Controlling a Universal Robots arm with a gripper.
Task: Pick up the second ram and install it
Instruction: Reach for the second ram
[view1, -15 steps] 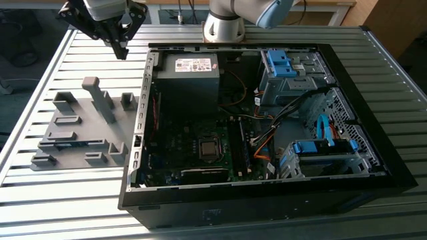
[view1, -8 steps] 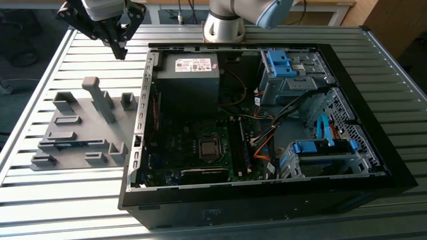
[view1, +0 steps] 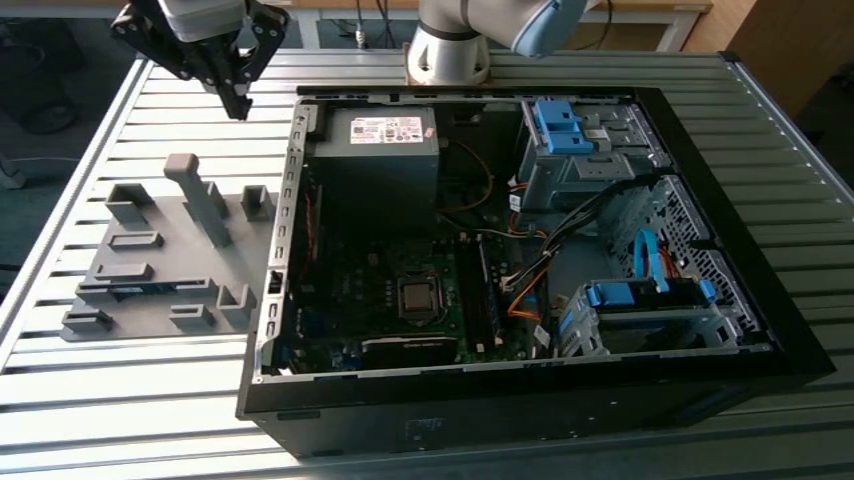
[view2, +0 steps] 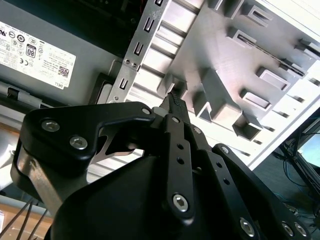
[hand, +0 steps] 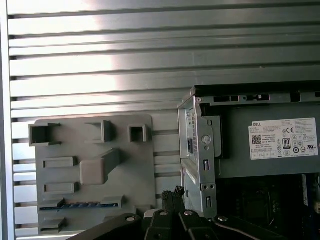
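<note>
The second ram is a thin blue stick lying on edge in a slot of the grey holder tray, near the tray's front in the exterior view. In the first wrist view the ram shows as a blue strip in a slot of the tray. My gripper hangs above the table between the tray and the computer case, well away from the ram. Its black fingertips are pressed together with nothing between them, and the gripper is shut.
An open black computer case lies on the slatted metal table at the exterior view's right of the tray. Inside are a grey power supply, the motherboard, cables and blue drive brackets. A tall grey post rises from the tray.
</note>
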